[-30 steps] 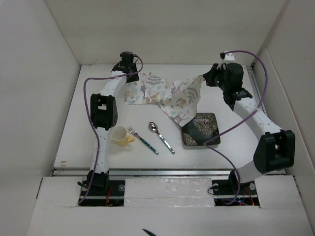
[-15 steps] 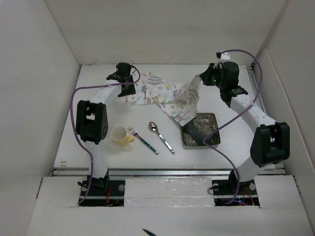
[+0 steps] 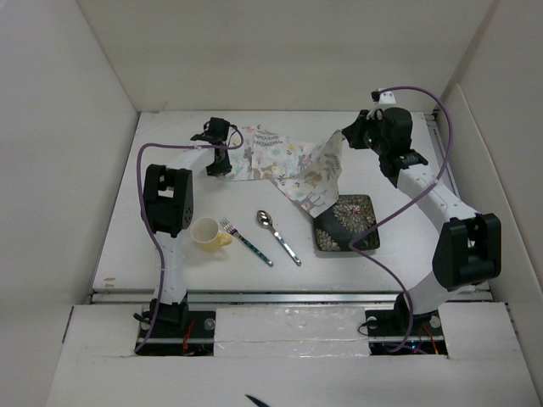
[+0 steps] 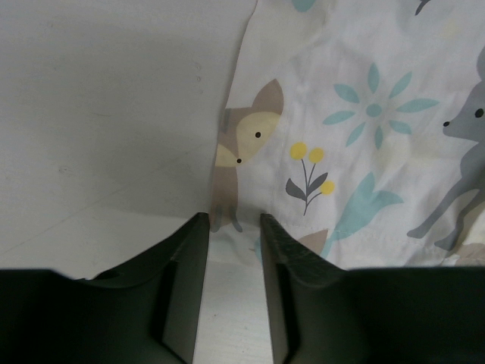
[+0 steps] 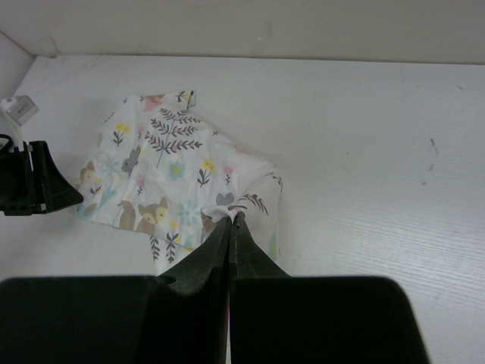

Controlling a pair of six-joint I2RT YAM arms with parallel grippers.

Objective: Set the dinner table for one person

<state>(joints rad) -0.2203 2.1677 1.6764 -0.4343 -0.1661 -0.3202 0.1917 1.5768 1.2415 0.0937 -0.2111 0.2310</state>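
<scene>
One placemat (image 3: 271, 157): right fingers (image 5: 204, 262) pinched on it, left fingers (image 4: 182, 265) narrowly apart (at the placemat's left edge).

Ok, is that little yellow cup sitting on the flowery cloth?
No, the yellow cup stands on the bare white table beside the fork, well apart from the cloth further back.

Cup (image 3: 206, 232), fork (image 3: 246, 241), spoon (image 3: 278, 236) and plate (image 3: 346, 223) obstruct the dinner table (image 3: 127, 237); left margin free.
</scene>
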